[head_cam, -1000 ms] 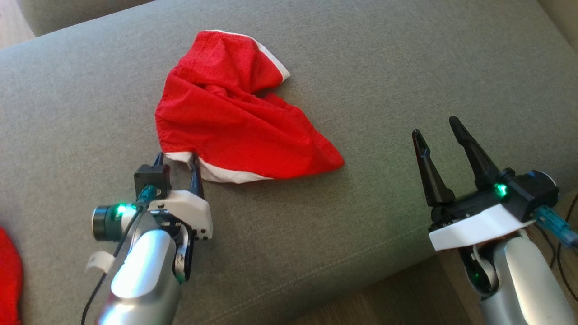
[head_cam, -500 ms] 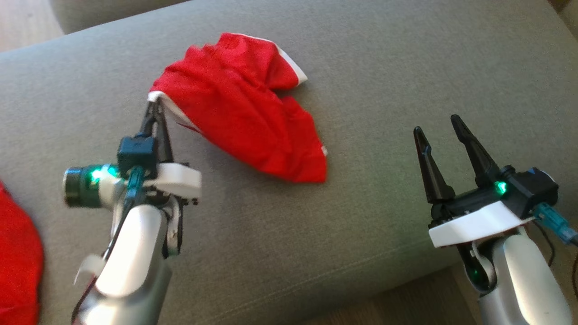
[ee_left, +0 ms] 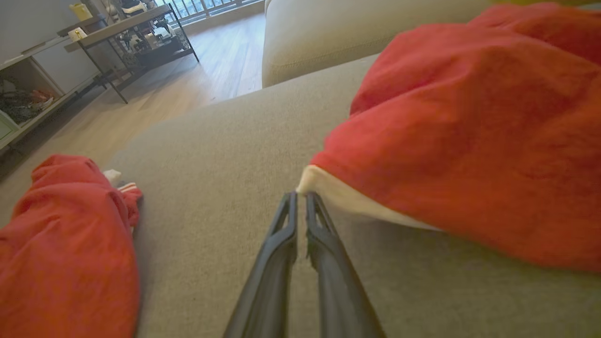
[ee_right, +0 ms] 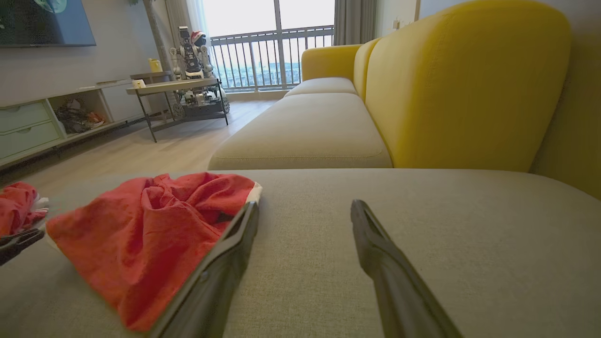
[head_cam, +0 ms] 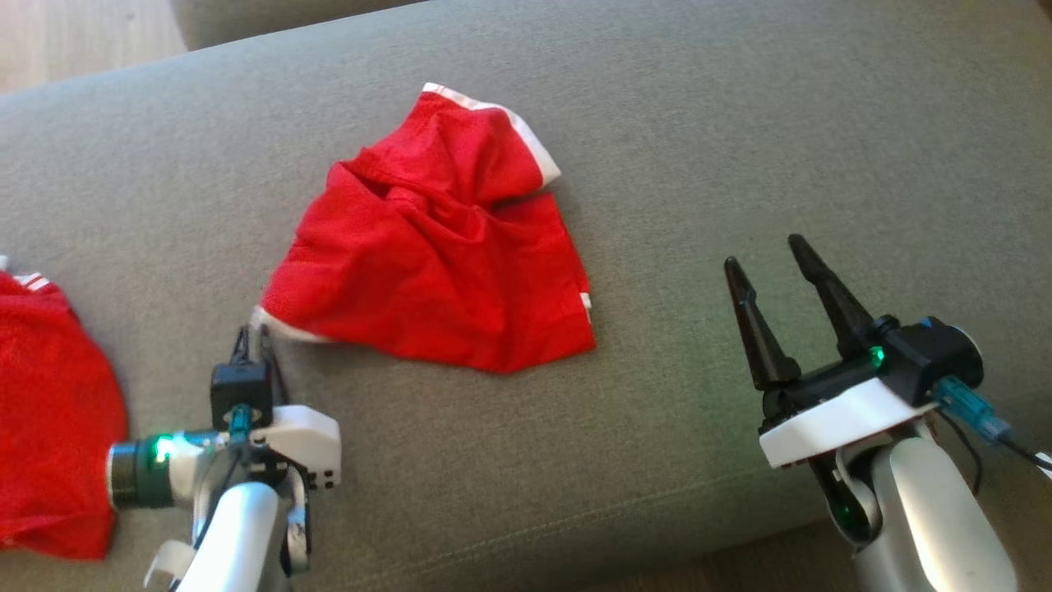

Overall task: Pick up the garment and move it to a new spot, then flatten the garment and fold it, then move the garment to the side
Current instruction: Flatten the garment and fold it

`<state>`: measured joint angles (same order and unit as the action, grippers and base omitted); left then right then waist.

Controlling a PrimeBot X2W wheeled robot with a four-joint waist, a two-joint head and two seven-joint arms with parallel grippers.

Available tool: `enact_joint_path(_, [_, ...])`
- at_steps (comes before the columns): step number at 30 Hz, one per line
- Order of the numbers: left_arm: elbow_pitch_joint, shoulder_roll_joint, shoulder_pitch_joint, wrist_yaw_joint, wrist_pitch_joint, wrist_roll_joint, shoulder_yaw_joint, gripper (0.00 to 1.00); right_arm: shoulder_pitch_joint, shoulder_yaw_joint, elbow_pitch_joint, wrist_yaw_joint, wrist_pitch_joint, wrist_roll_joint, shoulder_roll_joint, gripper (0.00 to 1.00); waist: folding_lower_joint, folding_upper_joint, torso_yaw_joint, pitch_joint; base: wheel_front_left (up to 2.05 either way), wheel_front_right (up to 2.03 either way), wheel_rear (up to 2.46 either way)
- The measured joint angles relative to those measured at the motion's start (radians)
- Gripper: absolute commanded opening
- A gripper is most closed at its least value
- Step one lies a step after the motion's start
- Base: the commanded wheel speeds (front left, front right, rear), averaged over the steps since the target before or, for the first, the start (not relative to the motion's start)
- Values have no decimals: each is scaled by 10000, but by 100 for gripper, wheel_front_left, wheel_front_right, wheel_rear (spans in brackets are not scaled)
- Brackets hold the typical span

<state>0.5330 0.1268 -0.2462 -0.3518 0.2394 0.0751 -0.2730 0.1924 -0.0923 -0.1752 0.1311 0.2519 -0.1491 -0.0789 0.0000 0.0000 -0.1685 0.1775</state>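
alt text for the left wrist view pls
The left gripper, nearly closed, has its tips at the white-hemmed corner of a crumpled red garment lying on a grey sofa cushion; whether it pinches the hem is unclear. A second red cloth lies lower left, wooden floor and shelving beyond.

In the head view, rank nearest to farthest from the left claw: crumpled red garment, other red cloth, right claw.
1. Crumpled red garment, corner at left claw.
2. Other red cloth, far left.
3. Right claw, far right.
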Motion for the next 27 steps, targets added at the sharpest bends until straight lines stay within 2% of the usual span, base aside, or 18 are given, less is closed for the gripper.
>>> enact_joint_path(1, [56,-54,-9,0,0,42,-8,100,-1,0,-38,0,-8,0,0,100,0,0,53,-6,0,0,0])
enact_joint_path(7, [-431,-332,-48,4,90,274,-19,100,-1,142,-86,0,-12,0,-12,100,0,0,473,-124,0,0,0])
enact_joint_path(13, [-2913,-453,251,100,167,303,-2,100,-27,247,-38,0,-58,-4,-12,100,0,0,1036,-311,0,0,0])
enact_joint_path(20, [-3356,-579,1507,355,169,222,-408,100,-48,138,-46,0,-274,-33,-188,100,-1,0,1797,-362,0,0,0])
enact_joint_path(27, [-3358,-723,1378,441,171,228,-840,100,813,-278,-464,0,-918,-38,-708,100,0,0,2908,-158,0,0,0])
